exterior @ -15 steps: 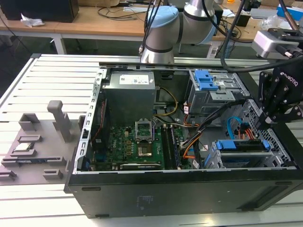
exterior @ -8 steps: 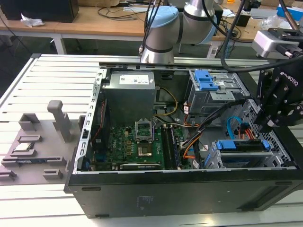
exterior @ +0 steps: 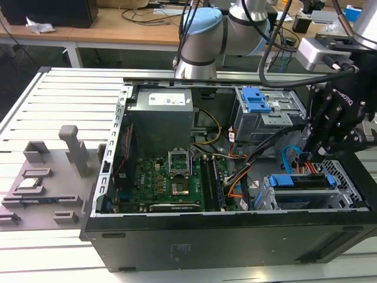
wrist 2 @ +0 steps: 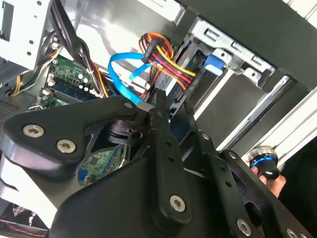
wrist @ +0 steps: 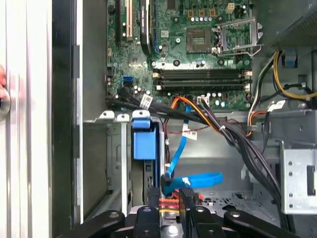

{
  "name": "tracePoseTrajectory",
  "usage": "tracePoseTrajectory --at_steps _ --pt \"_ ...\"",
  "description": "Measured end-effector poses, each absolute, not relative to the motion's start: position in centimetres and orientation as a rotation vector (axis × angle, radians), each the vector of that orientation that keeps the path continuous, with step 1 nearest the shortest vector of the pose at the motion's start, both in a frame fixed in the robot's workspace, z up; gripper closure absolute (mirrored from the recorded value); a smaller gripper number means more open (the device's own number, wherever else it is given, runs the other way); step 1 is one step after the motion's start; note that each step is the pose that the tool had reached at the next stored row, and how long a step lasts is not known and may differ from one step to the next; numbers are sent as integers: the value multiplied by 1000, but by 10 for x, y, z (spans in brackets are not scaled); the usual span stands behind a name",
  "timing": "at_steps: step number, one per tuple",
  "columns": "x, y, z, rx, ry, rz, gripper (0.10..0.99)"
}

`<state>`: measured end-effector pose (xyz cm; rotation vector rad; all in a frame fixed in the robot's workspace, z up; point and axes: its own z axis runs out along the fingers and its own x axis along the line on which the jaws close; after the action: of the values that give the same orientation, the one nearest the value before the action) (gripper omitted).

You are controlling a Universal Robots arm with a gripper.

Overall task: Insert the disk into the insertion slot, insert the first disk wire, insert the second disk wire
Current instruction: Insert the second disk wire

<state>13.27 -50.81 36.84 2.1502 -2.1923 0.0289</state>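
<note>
Open near the first disk wire (wrist 2: 171,64) is the angular matte-black gripper (wrist 2: 152,105).

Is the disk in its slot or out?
In. The disk, on its blue carrier, sits inside the insertion slot. The gripper is open, with the first disk wire close by.

The exterior view looks down at a slant from outside the open computer case (exterior: 235,247), wide enough to take in all of it. Both wrist views sit close behind the gripper (wrist: 171,198) (the first squarely over the motherboard (wrist: 198,49), the second tilted), sharing the second disk wire (wrist: 198,179) (wrist 2: 115,74)
</note>
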Motion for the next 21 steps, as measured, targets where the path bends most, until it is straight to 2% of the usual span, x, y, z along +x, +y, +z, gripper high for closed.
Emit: tracePoseTrajectory --at_steps 10,11,13,21 --pt "118 -508 367 2144 -2194 42 784" --pt "118 -508 367 2144 -2194 42 800" --pt "118 -508 367 2144 -2194 42 925" --pt "118 -509 367 2144 -2195 42 925"
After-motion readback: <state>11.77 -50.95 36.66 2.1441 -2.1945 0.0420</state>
